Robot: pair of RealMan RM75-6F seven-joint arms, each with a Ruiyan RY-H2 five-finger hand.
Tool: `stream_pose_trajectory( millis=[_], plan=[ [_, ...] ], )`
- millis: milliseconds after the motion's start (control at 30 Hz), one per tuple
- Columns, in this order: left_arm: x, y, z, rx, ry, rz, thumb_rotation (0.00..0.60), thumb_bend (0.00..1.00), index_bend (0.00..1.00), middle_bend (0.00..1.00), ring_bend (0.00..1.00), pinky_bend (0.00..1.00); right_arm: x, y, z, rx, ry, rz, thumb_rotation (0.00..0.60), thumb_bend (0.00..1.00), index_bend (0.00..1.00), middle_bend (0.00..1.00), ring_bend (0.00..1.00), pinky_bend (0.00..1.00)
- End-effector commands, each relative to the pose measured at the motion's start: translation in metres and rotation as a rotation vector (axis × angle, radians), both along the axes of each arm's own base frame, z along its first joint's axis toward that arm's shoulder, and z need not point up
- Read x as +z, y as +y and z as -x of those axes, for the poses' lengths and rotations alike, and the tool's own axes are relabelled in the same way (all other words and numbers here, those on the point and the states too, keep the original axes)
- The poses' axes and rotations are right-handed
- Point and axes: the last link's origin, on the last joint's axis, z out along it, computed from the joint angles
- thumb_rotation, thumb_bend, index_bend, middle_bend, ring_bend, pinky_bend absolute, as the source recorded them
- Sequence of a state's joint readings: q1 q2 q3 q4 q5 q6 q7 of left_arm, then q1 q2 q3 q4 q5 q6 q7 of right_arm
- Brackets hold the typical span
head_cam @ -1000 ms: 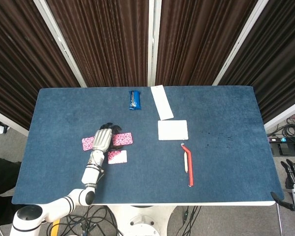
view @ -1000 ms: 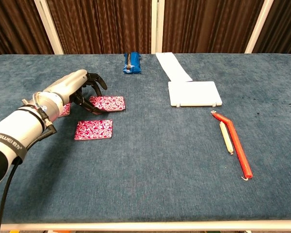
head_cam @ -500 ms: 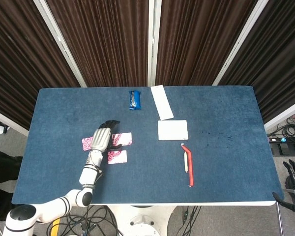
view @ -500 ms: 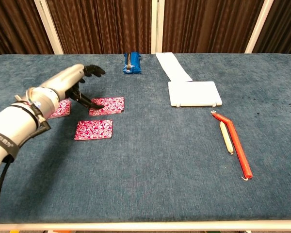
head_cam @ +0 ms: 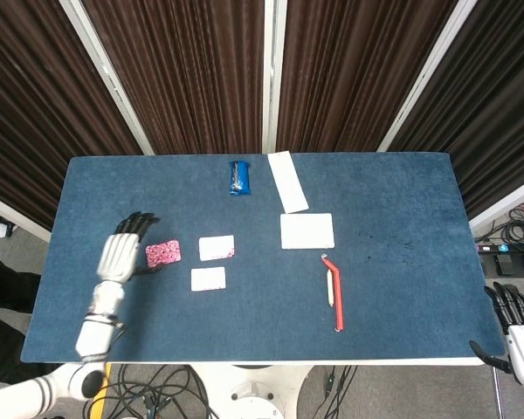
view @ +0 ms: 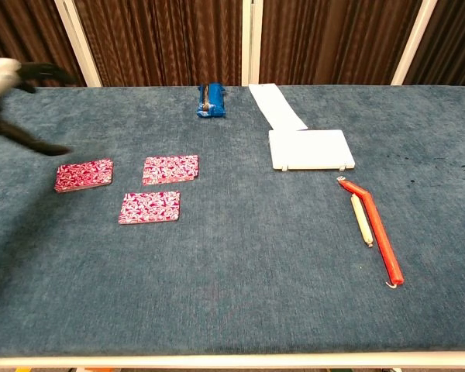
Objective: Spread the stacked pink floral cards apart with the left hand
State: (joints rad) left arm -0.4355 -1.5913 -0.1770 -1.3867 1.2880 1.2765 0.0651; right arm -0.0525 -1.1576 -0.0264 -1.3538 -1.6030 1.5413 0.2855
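Since the earlier frames, your left hand (head_cam: 120,255) has lifted off the pink floral cards and swung away to the left side of the table (head_cam: 402,288); a second ago it lay over the cards, half a second ago it was raised above them, and now it sits just left of the leftmost card, apart from all three. In the chest view only its blurred dark fingers (view: 31,143) and a pale edge show at the upper left corner, above the cloth. In the head view the fingers fan out, holding nothing.

The cards lie flat in three places on the left half of the blue cloth, none touching another. The left pink card (head_cam: 162,253) (view: 84,174) looks thicker at its edge in the chest view, like a small stack. The middle pink card (head_cam: 217,248) (view: 170,169) lies to its right. The near pink card (head_cam: 208,278) (view: 149,207) lies closer to the front edge, between the other two in left-right position. In the head view the latter two look washed out, nearly white.

Your right hand (head_cam: 513,321) shows only at the lower right of the head view, off the table below its corner, dark fingers pointing up and apart, holding nothing.

Elsewhere: a blue packet (head_cam: 238,177) near the far edge, a white strip (head_cam: 287,182) beside it, a white pad (head_cam: 306,230) touching the strip's near end, and a red tool (head_cam: 336,295) with a cream stick (head_cam: 330,285) lying alongside it.
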Motion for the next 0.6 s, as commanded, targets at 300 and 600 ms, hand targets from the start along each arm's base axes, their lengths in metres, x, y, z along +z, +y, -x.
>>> stream_pose_trajectory(
  millis=[300,600],
  plan=[
    [0.065,-0.133,0.083,0.085,0.205,-0.084,0.6,0.07,0.17,0.15,0.07,0.16,-0.008,0.001,-0.012,0.048,-0.004,-0.01,0.6,0.12,0.0,0.0,0.0,0.0],
    [0.078,-0.18,0.104,0.155,0.185,-0.163,0.6,0.08,0.17,0.15,0.07,0.16,-0.009,0.006,-0.018,0.061,0.03,-0.012,0.6,0.12,0.0,0.0,0.0,0.0]
  ],
)
